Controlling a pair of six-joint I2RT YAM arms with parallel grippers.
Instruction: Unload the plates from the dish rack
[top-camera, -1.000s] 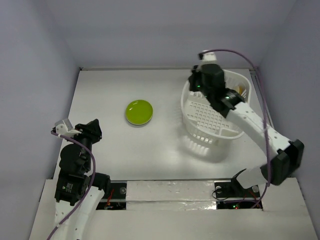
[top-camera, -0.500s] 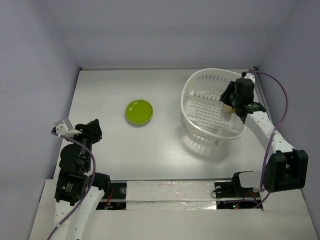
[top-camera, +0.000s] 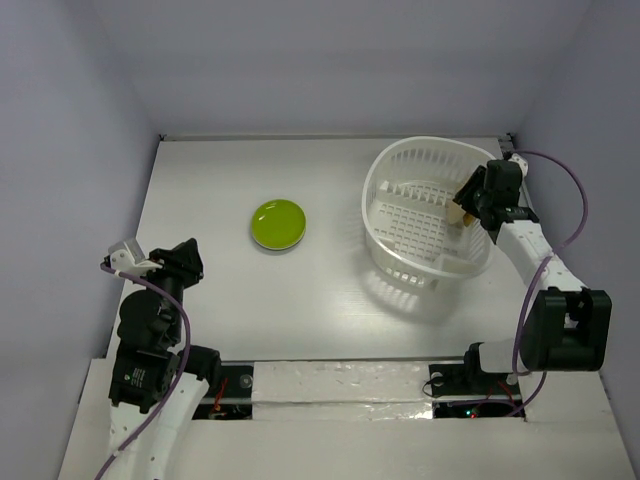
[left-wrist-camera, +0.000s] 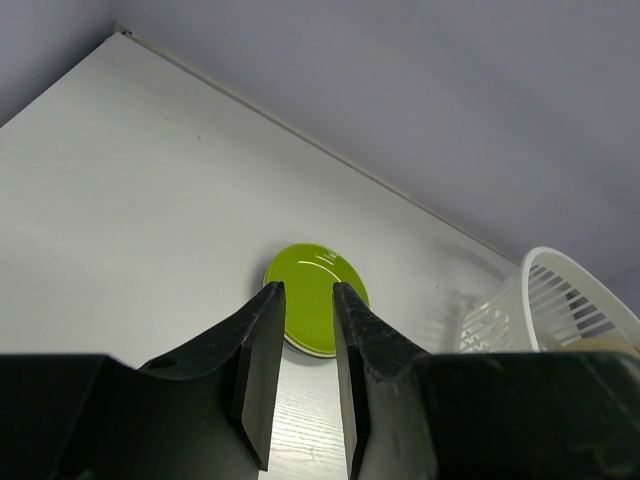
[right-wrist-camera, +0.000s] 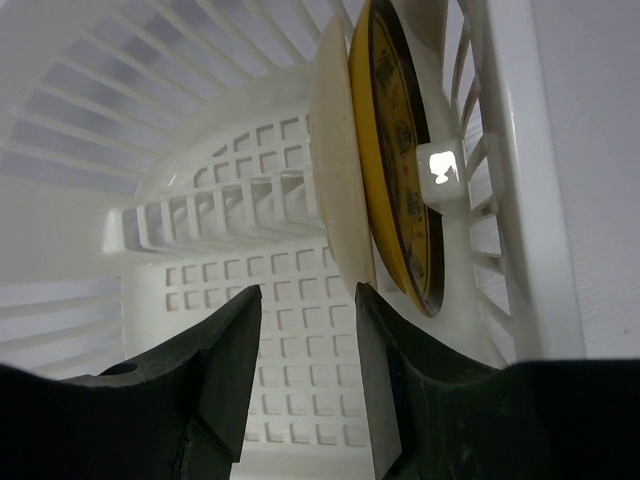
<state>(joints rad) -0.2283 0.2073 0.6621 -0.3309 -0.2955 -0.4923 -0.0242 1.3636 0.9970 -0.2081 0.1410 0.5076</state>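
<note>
The white dish rack (top-camera: 405, 170) stands at the table's right. Inside it, two plates stand on edge against the right wall: a cream plate (right-wrist-camera: 338, 170) and an orange-yellow patterned plate (right-wrist-camera: 392, 150); from above only a sliver of them (top-camera: 457, 213) shows. My right gripper (right-wrist-camera: 306, 298) hangs open inside the rack, nothing between its jaws, its right finger (right-wrist-camera: 385, 340) just below the cream plate's edge. From above, that right gripper (top-camera: 466, 206) is at the rack's right side. A lime green plate (top-camera: 279, 224) lies flat on the table. My left gripper (left-wrist-camera: 304, 290) is open and empty, well short of the lime green plate (left-wrist-camera: 312, 318).
The rack's grid floor (right-wrist-camera: 290, 340) and a row of upright dividers (right-wrist-camera: 215, 215) lie ahead of the right gripper. The right gripper's purple cable (top-camera: 572, 200) loops beside the right wall. The left gripper (top-camera: 190, 262) hovers near the table's front left.
The right arm swung from the rack's back-left rim to its right side and its jaws opened. The left arm and the green plate have not moved.
</note>
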